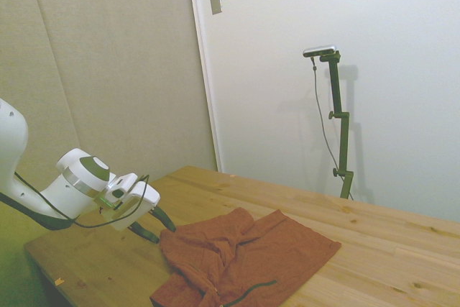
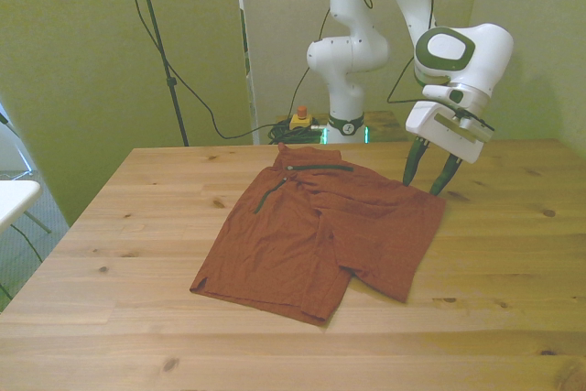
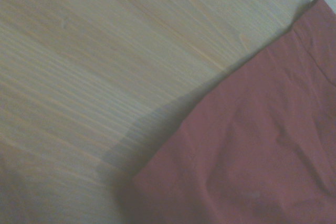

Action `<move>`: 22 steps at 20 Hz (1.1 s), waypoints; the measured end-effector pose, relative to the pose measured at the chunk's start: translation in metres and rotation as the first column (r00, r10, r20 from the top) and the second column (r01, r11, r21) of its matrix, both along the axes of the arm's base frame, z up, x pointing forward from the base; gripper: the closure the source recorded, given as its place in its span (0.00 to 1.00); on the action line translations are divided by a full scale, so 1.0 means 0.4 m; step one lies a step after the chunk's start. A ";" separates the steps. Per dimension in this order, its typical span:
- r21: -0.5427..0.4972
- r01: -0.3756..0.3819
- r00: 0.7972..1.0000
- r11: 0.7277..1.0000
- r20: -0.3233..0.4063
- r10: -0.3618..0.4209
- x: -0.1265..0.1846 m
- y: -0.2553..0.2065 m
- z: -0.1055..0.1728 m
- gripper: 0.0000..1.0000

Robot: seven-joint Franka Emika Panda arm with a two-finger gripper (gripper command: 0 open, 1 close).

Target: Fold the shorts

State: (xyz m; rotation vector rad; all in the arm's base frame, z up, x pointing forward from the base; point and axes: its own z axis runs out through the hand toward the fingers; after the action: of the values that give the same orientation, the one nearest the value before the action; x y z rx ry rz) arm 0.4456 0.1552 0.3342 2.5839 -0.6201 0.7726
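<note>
Gripper (image 2: 430,182) fingers apart, above edge of shorts (image 2: 320,231) on table (image 2: 137,226); no legible writing.

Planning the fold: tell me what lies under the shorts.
The shorts lie flat on the wooden table, nothing else showing around their edges. Whatever the cloth itself covers cannot be seen. The open gripper stands at their edge.

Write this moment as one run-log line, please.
task: fold shorts | shorts: flat on table | gripper: open, at shorts' edge | fold: not begun
</note>
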 end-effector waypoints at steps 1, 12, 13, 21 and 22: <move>-0.002 0.006 1.000 1.000 -0.001 -0.006 0.002 -0.006 0.000 0.00; -0.017 0.037 0.999 0.999 0.003 -0.037 0.014 -0.038 -0.012 1.00; -0.017 0.037 0.999 0.999 0.002 -0.037 0.016 -0.037 -0.014 1.00; -0.025 0.047 0.999 0.999 0.013 -0.046 0.072 -0.087 -0.037 1.00; -0.026 0.048 0.999 0.999 0.013 -0.047 0.078 -0.089 -0.039 1.00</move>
State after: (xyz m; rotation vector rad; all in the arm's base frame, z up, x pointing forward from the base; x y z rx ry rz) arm 0.4767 0.1196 0.3185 2.5329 -0.6679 0.7761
